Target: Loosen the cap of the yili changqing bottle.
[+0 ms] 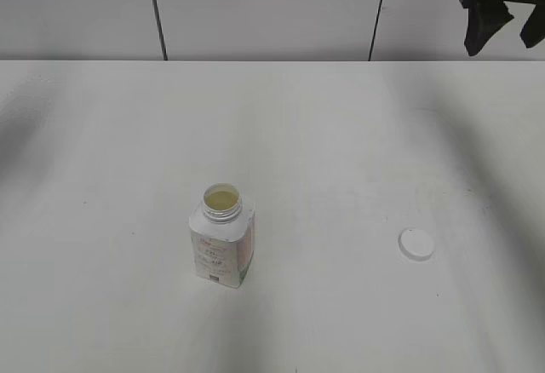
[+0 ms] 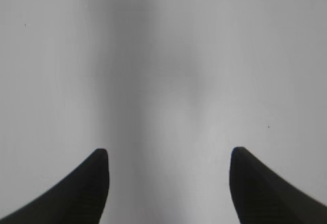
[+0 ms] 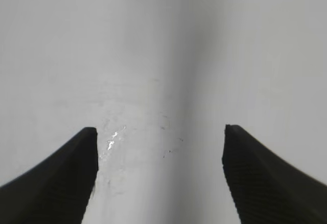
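Already we judge the loosening done: the yili changqing bottle (image 1: 221,245) stands upright and uncapped left of the counter (image 1: 341,134) middle, its neck showing pale liquid, and the cap (image 1: 416,243) lies flat well apart to its right. Our left gripper (image 2: 168,168) and right gripper (image 3: 161,147) both have jaws spread wide over bare counter, holding nothing. What remains, we think, is keeping clear of the bottle so nothing spills; open room surrounds it on every side.
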Motion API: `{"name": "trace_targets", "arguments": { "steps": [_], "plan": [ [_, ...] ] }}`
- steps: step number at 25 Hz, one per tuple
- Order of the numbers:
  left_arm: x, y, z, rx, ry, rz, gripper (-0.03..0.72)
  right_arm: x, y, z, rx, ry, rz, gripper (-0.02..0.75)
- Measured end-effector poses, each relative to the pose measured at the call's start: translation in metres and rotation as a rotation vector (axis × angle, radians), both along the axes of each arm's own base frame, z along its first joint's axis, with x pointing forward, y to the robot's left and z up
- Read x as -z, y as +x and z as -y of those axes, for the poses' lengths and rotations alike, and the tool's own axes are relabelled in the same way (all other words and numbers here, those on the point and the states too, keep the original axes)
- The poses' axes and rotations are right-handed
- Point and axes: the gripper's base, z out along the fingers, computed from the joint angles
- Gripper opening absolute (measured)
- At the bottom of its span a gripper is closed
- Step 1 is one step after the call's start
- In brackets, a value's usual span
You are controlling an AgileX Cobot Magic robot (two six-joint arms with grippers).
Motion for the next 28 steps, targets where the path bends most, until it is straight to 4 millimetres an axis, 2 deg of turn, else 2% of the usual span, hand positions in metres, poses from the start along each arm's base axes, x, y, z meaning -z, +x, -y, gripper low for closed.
{"name": "trace_targets", "arguments": {
  "steps": [6,10,13,17,20,24,25,26,28],
  "plan": [
    [-0.006,-0.015,0.004,-0.021,-0.043,-0.129,0.459,-0.005,-0.002,0.002,0.003,0.007,0.007,0.595],
    [-0.013,-0.023,0.004,-0.024,-0.044,-0.150,0.457,-0.029,-0.013,0.004,0.001,0.015,0.065,0.595],
    [-0.027,-0.031,0.005,-0.024,-0.044,-0.106,0.449,-0.043,-0.026,0.005,0.001,0.019,0.094,0.594],
    [-0.053,-0.053,0.007,-0.022,-0.041,-0.026,0.445,-0.049,-0.050,0.009,0.000,0.018,0.089,0.594],
    [-0.060,-0.076,0.010,-0.022,-0.044,0.000,0.445,-0.049,-0.071,0.012,0.000,0.016,0.071,0.594],
    [-0.058,-0.109,0.014,-0.022,-0.068,0.009,0.445,-0.052,-0.104,0.016,0.000,0.015,0.067,0.594],
    [-0.058,-0.109,0.014,-0.022,-0.068,0.009,0.445,-0.054,-0.112,0.018,0.000,0.015,0.069,0.593],
    [-0.053,-0.123,0.017,-0.022,-0.084,0.012,0.444,-0.055,-0.121,0.019,0.000,0.016,0.072,0.593],
    [-0.050,-0.136,0.020,-0.021,-0.104,0.026,0.442,-0.055,-0.136,0.021,0.000,0.016,0.074,0.593]
  ]
}}
